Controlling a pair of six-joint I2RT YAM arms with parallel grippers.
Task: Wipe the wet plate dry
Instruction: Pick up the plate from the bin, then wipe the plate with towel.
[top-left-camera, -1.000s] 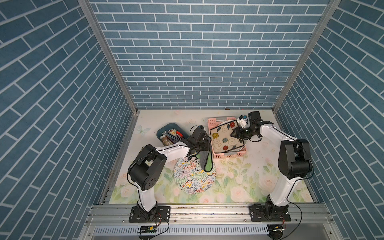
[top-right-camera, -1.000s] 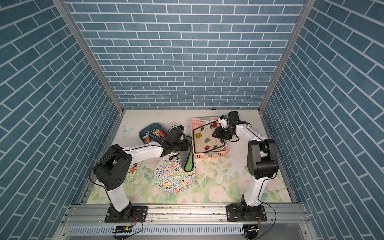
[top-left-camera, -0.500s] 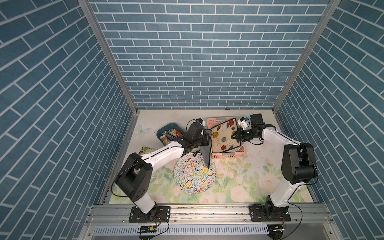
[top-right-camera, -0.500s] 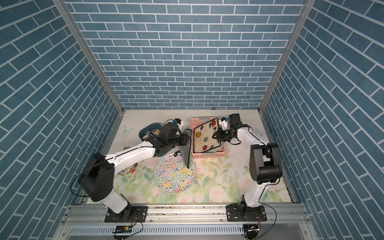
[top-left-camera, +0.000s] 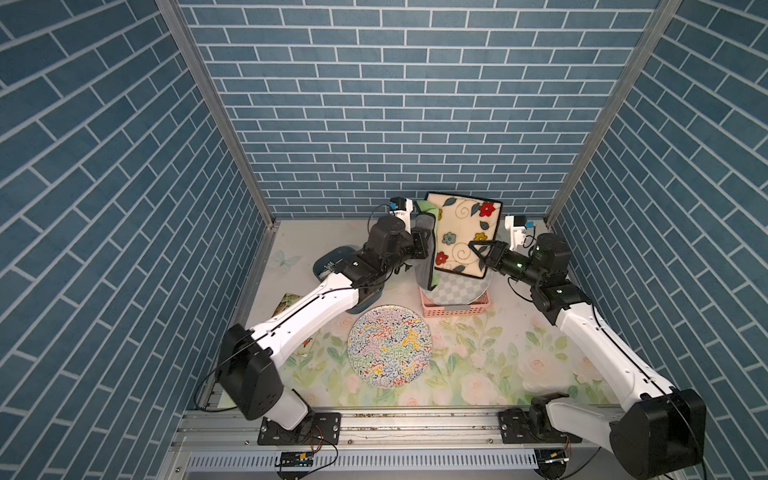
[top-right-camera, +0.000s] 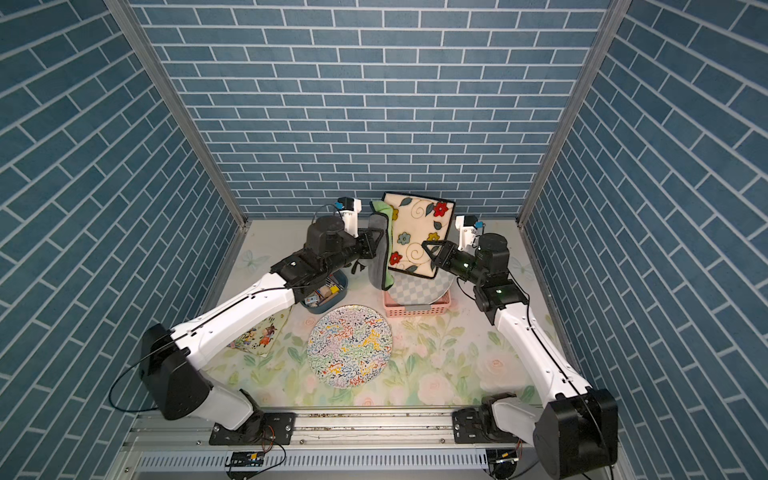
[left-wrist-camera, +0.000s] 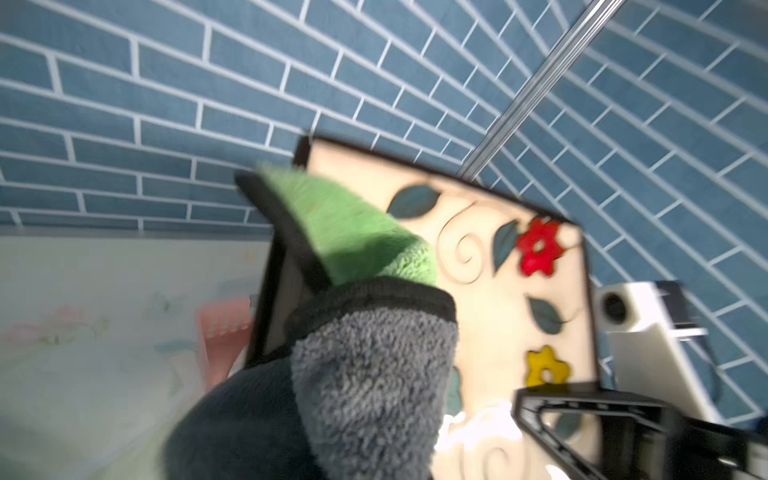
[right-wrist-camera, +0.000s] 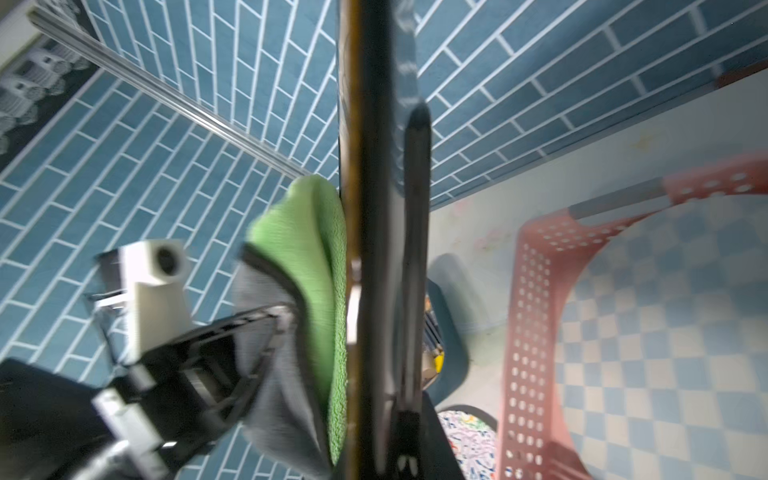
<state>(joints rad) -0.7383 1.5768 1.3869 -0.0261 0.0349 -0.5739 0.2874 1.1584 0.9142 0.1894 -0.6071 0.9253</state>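
A square cream plate (top-left-camera: 463, 232) (top-right-camera: 417, 237) with painted flowers and a dark rim hangs upright above the pink basket. My right gripper (top-left-camera: 478, 253) (top-right-camera: 430, 251) is shut on its lower right edge; in the right wrist view the plate (right-wrist-camera: 374, 249) shows edge-on with one finger (right-wrist-camera: 417, 208) along its back. My left gripper (top-left-camera: 424, 245) (top-right-camera: 374, 245) is shut on a grey and green cloth (top-left-camera: 428, 257) (top-right-camera: 382, 257) (left-wrist-camera: 374, 374). The cloth's green side (right-wrist-camera: 320, 291) lies against the plate's left edge. The cloth hides the left jaws.
The pink basket (top-left-camera: 455, 309) under the plate holds a blue-checked round plate (top-left-camera: 457, 291). A round multicoloured plate (top-left-camera: 390, 351) lies flat on the floral table. A blue bin (top-right-camera: 328, 295) of small items sits under the left arm, and a patterned cloth (top-right-camera: 259, 336) lies at the left.
The right gripper closed on the square plate and raised it from the basket to upright. The left arm lifted the cloth from above the round plate to the square plate's left edge.
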